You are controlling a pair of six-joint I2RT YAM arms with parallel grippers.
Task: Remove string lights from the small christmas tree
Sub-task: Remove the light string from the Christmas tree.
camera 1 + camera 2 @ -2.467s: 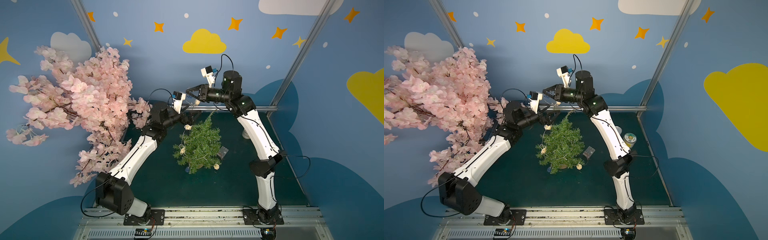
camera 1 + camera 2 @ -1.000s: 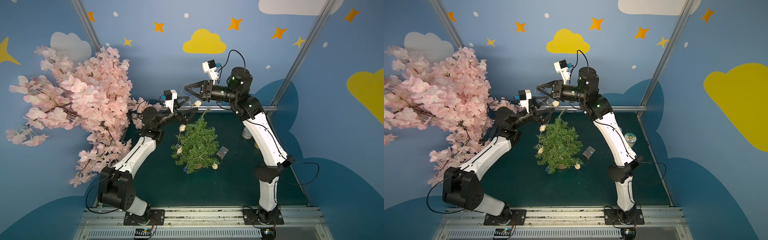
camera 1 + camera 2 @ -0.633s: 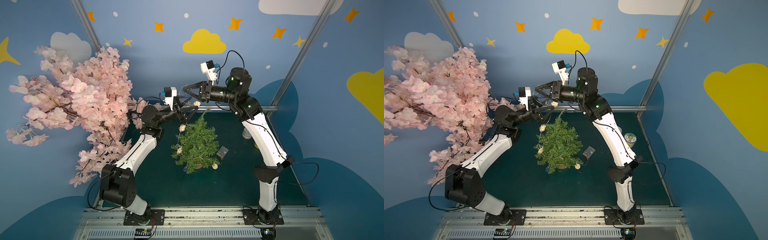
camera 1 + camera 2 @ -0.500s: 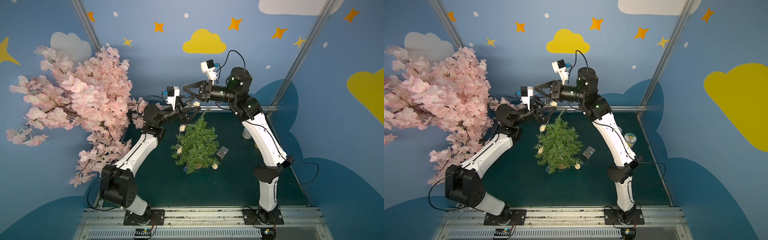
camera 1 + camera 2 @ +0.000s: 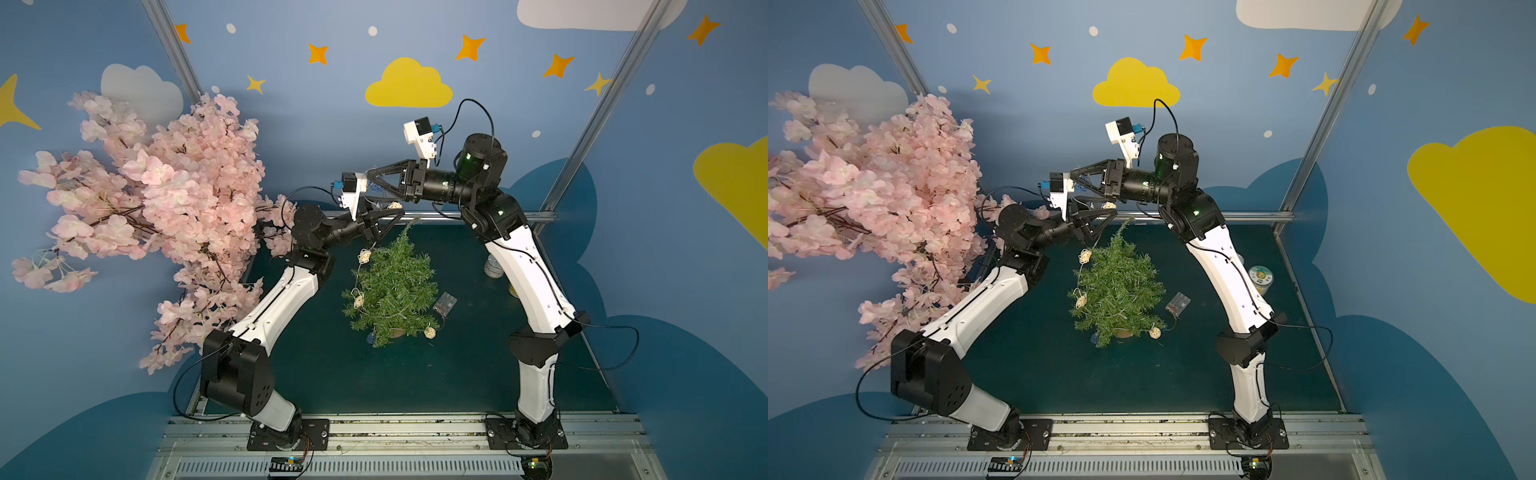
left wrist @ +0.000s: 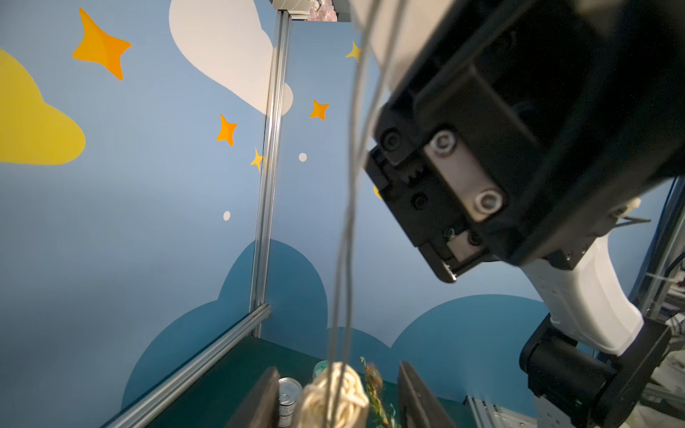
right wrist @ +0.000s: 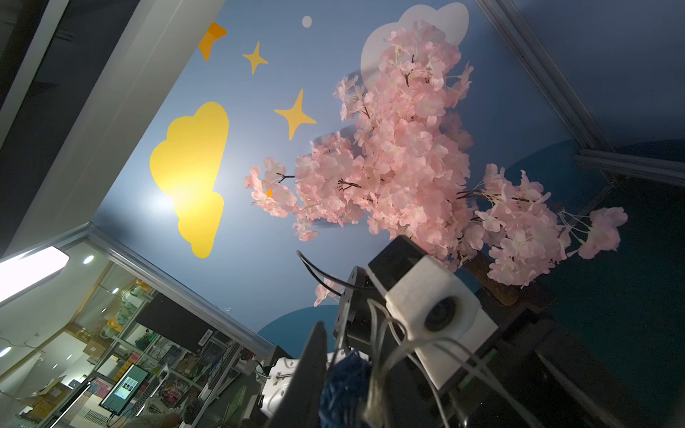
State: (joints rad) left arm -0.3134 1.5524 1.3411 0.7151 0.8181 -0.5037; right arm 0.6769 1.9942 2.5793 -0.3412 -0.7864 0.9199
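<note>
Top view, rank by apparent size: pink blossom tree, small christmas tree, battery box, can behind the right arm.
1. pink blossom tree
2. small christmas tree
3. battery box and can: about alike; the right arm hides part of the can, so unranked.

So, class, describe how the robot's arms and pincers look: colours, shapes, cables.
The left arm and right arm have white shells between chunky black joints. The left pincer and right pincer are black, with triangular open-frame fingers. White camera blocks with blue plugs top both wrists; thin black cables loop alongside.
</note>
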